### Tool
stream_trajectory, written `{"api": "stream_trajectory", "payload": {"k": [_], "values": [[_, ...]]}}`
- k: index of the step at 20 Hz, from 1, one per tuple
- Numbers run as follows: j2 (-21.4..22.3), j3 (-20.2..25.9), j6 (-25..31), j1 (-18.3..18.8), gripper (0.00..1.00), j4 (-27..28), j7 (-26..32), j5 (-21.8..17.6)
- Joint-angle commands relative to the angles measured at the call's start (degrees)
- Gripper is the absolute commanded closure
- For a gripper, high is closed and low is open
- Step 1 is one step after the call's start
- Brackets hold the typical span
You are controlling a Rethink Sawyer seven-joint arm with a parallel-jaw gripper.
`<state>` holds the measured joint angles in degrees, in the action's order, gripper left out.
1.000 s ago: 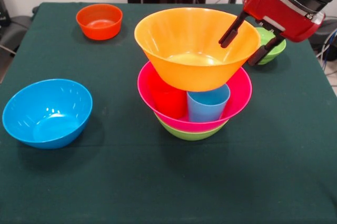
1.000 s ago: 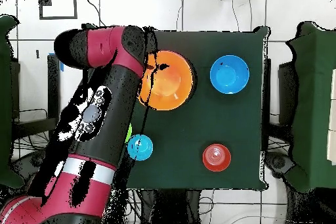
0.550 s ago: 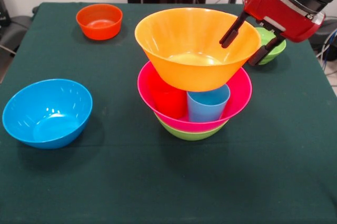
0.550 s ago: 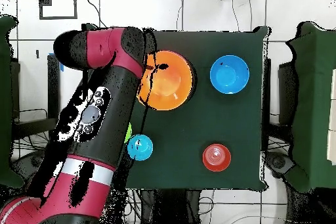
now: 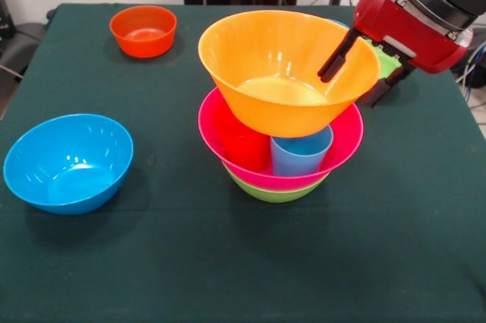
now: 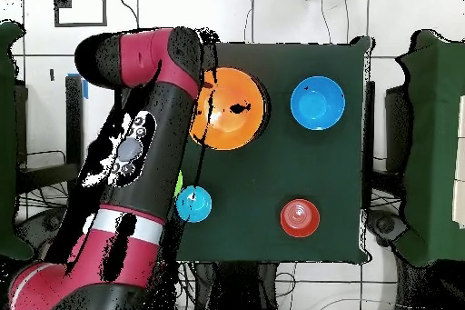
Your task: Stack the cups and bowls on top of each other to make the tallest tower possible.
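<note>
The yellow-orange bowl (image 5: 288,72) has tilted, its rim between the tool's (image 5: 357,76) open fingers.

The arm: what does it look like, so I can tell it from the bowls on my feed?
The arm is glossy red with black joint sections and a white band near its base. The gripper has a red housing under a black-and-silver wrist, with two thin black fingers.
</note>
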<state>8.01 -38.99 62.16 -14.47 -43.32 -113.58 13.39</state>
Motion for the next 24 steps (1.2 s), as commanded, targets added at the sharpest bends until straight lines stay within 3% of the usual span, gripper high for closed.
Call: {"api": "stream_trajectory", "payload": {"k": [1,12,18,24], "values": [[-3.55,4.29,7.81,1.54,0.00,6.60,-4.45,-0.25],[-3.56,5.31,9.19,1.67,0.00,8.14,-3.67,0.20],[0.01,5.88,6.83,-0.47,0.00,1.27,-3.23,-1.13],[1.20,4.87,6.99,-1.27,0.00,-0.06,-3.50,-2.05]]}}
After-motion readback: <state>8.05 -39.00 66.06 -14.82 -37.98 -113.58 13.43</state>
